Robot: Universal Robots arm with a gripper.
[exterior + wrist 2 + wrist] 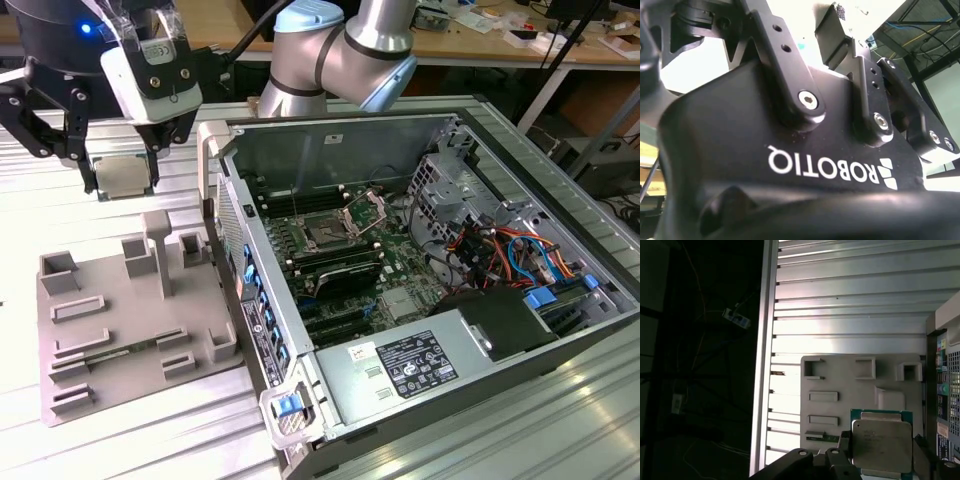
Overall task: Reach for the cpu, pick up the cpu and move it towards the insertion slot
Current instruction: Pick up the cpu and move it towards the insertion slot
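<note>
In the exterior view my gripper (122,182) hangs at the far left, above the slatted metal table and behind the grey tray (130,320). It is shut on the cpu (122,170), a flat square chip with a pale metal top, held level between the two black fingers (90,165). The first wrist view shows the cpu (881,441) from above with its green edge, over the tray (860,385). The insertion slot (326,236) lies inside the open computer case to the exterior view's right, its shiny hinged frame (365,212) tipped up. The second wrist view shows the gripper's black body (815,150).
The case's raised side wall (225,190) stands between the gripper and the green board (390,270). A grey post (158,250) and blocks rise from the tray. A power supply (410,365), drive cage (445,190) and cables (510,250) crowd the case's right side.
</note>
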